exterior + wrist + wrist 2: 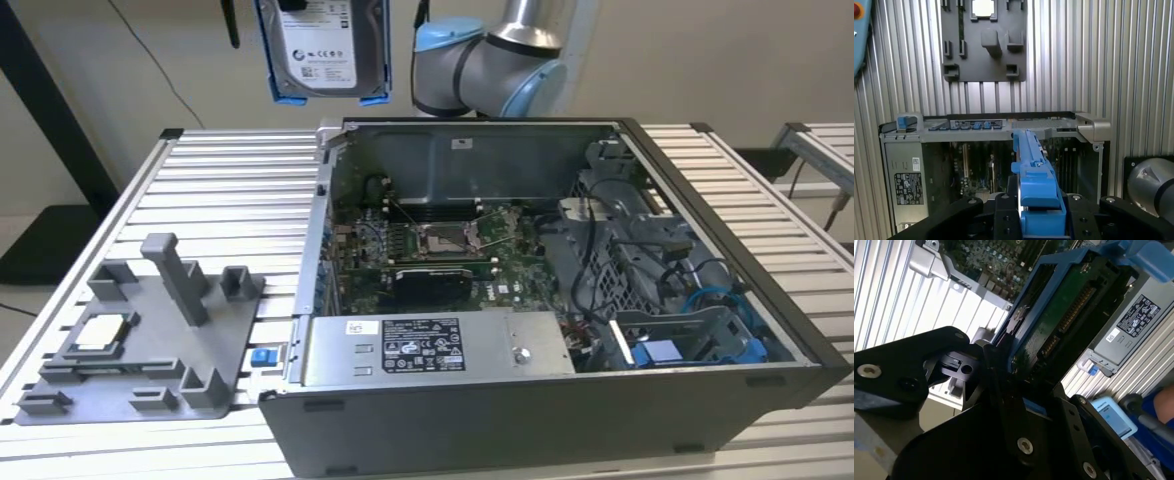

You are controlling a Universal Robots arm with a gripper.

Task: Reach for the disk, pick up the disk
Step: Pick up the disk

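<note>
The disk, a silver-grey drive with a white label in a bright blue caddy, hangs in the air high above the table, behind the open case's back left corner in the exterior view. In the first wrist view I see the disk edge-on, and my gripper is shut on it, with a black finger pressed against each side. The second wrist view shows the green circuit-board underside of the disk, rising from between the black fingers.
An open computer case lies on the slatted metal table, its power supply at the front and a blue bracket inside. A grey fixture plate to the exterior view's left carries a small square chip. The arm's base stands behind the case.
</note>
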